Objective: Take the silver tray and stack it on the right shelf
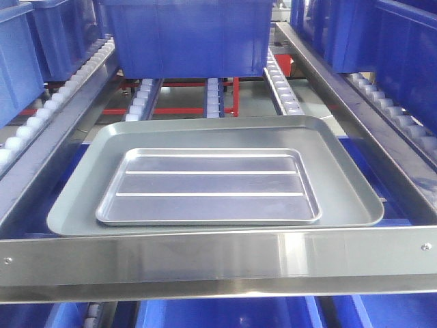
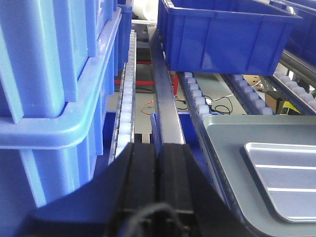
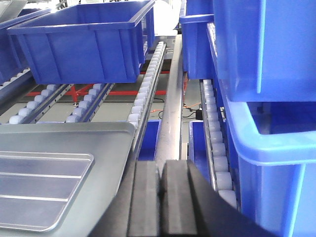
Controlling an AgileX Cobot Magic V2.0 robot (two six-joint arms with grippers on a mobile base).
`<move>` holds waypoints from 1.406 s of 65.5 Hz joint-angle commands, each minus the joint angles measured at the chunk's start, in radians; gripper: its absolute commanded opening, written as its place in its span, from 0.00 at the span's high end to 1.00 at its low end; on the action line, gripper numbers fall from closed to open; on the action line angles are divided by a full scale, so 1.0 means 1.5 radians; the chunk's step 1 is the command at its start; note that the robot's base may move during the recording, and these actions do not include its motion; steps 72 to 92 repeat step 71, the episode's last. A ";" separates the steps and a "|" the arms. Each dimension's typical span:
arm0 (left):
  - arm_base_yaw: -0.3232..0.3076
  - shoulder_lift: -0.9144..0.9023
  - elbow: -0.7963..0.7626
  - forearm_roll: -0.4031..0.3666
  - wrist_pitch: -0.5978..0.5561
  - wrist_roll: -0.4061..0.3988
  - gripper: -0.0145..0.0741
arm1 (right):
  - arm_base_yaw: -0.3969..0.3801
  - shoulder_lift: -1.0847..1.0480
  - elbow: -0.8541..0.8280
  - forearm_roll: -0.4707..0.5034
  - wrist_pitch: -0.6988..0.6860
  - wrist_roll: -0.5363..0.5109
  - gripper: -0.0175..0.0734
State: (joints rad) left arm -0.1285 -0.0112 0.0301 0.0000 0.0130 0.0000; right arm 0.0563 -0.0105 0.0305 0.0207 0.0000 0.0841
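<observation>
Front-facing camera first: on my far left I see blue crates (image 1: pixel 20 61) beside a sloping track of white roller wheels (image 1: pixel 65 89), and at centre the silver tray (image 1: pixel 208 186) lies flat inside a larger matte grey tray (image 1: pixel 75 205), its two raised ribs running crosswise to my view. The grey tray rests on the right shelf (image 1: pixel 218 263), its near edge just behind the shiny front rail, and a big blue crate (image 1: pixel 188 37) sits further up the rollers behind it. To the right, another steel rail (image 1: pixel 355 130) and more roller wheels run up beside further blue crates (image 1: pixel 403 61). On the left wrist camera, the left gripper (image 2: pixel 158 185) has its black fingers (image 2: pixel 140 182) pressed together with nothing between them; it sits left of the grey tray, over the steel divider rail, apart from both trays. On the right wrist camera, the right gripper (image 3: pixel 159 197) also has its fingers (image 3: pixel 144 197) closed against each other and carrying nothing, just off the grey tray's right edge, with a light-blue crate rim (image 3: pixel 261 143) close on its right.
</observation>
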 commanded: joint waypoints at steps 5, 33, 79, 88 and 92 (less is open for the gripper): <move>0.001 -0.009 0.017 0.007 -0.068 0.012 0.95 | -0.003 -0.013 -0.001 -0.001 -0.062 -0.001 0.75; 0.001 -0.009 0.017 0.005 -0.080 0.016 0.95 | -0.003 -0.013 -0.001 -0.001 -0.062 -0.001 0.75; 0.001 -0.009 0.017 0.005 -0.080 0.016 0.95 | -0.003 -0.013 -0.001 -0.001 -0.062 -0.001 0.75; 0.001 -0.009 0.017 0.005 -0.080 0.016 0.95 | -0.003 -0.013 -0.001 -0.001 -0.062 -0.001 0.75; 0.001 -0.009 0.017 0.005 -0.080 0.016 0.95 | -0.003 -0.013 -0.001 -0.001 -0.062 -0.001 0.75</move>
